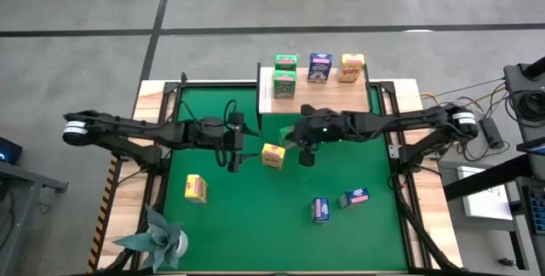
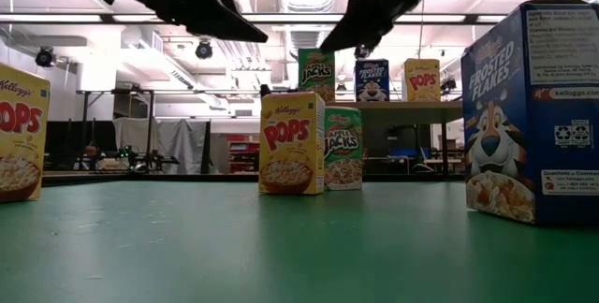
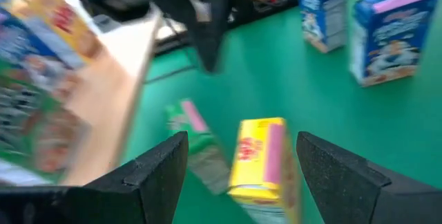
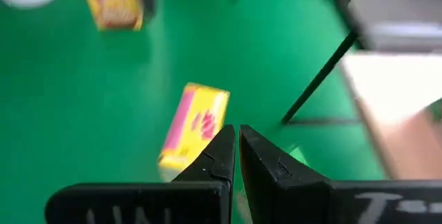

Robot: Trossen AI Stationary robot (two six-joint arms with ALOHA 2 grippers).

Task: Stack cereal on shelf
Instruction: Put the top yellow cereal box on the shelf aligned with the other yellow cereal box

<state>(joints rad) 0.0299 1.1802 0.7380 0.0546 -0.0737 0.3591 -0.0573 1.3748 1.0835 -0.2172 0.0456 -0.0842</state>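
Nearest the low camera: a blue box (image 2: 533, 111) at the right edge, upright, front face angled toward the lens. At the left edge, part of a yellow box (image 2: 21, 135), also upright.

Mid-mat, a second yellow box (image 1: 272, 155) stands upright with its long axis vertical; a green box (image 2: 343, 148) stands just beside and slightly behind it, touching or nearly so. From above, that green box is mostly hidden under the right arm.

Left jaws (image 1: 233, 150) are spread wide and empty, hovering over the mat (image 1: 255, 216) just beside the mid-mat yellow box; in the left wrist view the box sits between the two fingers (image 3: 155, 172) but below them, not gripped. Right jaws (image 1: 304, 152) are closed with nothing between them, hanging over the mat on the other side of the same box, above the green one.

Shelf (image 1: 319, 95) stands at the far edge of the worktop. On it, all upright in a row along the shelf: two green boxes (image 1: 284, 74) at the left end, one in front of the other, then a blue one (image 1: 320, 68), then a yellow one (image 1: 352, 67).

Off the shelf, on the mat: the left-edge yellow box toward the near-left, standing. Two blue boxes (image 1: 339, 203) toward the near-right, close together, both standing, faces turned differently.

A teal paper plant (image 1: 157, 237) sits at the near-left corner of the mat.
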